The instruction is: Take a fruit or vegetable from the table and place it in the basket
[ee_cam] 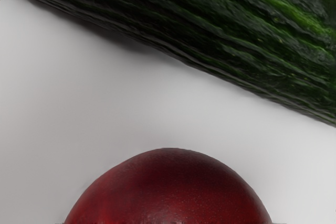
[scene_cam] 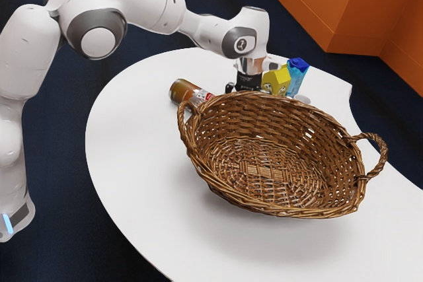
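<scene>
An oval brown wicker basket [scene_cam: 281, 211] with two looped handles is standing on the white curved surface [scene_cam: 142, 163]. Beyond its far rim, the black gripper [scene_cam: 248, 81] is pointing down; I cannot tell whether its jaws are standing apart, together or clamped on anything. At the gripper, outside the basket, the round dark-red fruit [ee_cam: 170, 192] is showing in the wrist view, with a long ridged green cucumber [ee_cam: 210, 30] lying near it, apart. To the right of the gripper, a yellow carton [scene_cam: 275, 81] and a blue carton [scene_cam: 297, 76] are standing.

Basket [scene_cam: 264, 120] open above, walled around, gap between cucumber [ee_cam: 210, 35] and red fruit [ee_cam: 170, 187]
</scene>
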Tool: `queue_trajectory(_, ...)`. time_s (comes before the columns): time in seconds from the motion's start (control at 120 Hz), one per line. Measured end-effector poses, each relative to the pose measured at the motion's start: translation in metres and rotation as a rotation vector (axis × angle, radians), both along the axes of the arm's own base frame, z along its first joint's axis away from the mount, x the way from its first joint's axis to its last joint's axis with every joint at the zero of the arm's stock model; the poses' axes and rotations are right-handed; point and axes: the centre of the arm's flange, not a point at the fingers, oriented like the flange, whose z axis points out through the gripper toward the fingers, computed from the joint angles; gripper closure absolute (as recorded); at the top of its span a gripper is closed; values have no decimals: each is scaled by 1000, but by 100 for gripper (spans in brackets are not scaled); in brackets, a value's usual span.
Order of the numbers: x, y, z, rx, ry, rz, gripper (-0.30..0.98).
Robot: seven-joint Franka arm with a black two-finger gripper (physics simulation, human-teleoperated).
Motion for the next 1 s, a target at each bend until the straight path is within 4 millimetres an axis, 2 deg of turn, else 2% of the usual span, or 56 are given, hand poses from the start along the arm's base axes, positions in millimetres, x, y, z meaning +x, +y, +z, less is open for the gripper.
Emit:
queue_trajectory(0.142,0,0,1,-6,-2,9,35)
queue_trajectory(0.267,0,0,2,-8,-4,15,34)
queue_trajectory(0.383,-2,0,14,-7,-20,21,36)
queue_trajectory(0.708,-29,1,106,8,-144,53,36)
queue_trajectory(0.783,-41,-3,134,10,-182,58,36)
queue_trajectory(0.892,-70,-28,188,2,-255,45,36)
queue_trajectory(1.0,-101,-65,227,-10,-305,18,36)
